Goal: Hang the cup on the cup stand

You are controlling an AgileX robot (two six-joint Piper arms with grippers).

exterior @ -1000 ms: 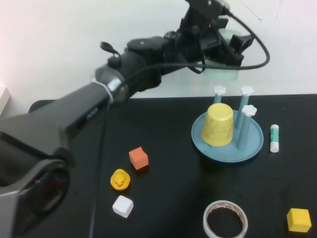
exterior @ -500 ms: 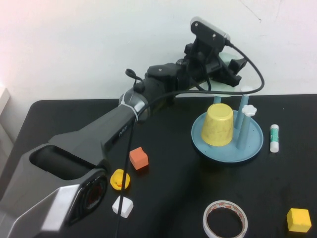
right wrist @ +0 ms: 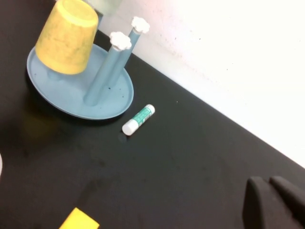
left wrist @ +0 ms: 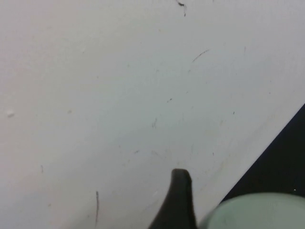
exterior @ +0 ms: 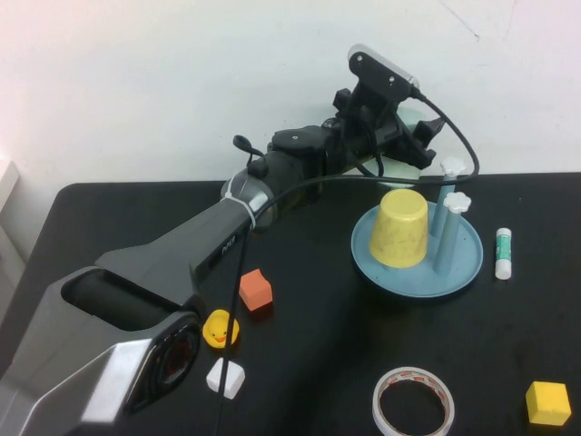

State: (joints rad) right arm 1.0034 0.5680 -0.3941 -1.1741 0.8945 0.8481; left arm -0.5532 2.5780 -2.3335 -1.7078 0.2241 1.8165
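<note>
At upper right of the high view, your left gripper (exterior: pixel 413 136) pinches the pale mint-green plastic cup (exterior: pixel 415 118) above the round light-blue cup stand (exterior: pixel 458 271), probably lining up with a rear blue peg (exterior: pixel 451 171). Watch the upturned yellow speckled cup (exterior: pixel 399 227) already hung nearby. Your right gripper (right wrist: pixel 274 202) hangs apart from the stand, seemingly pressed together.

Our left gripper (exterior: pixel 413 136) crowds the far pegs of the cup stand (exterior: pixel 465 271); the yellow cup (exterior: pixel 399 227) blocks its near-left peg. Our right gripper (right wrist: pixel 274 202) sits over open worktop (right wrist: pixel 190 157).
</note>
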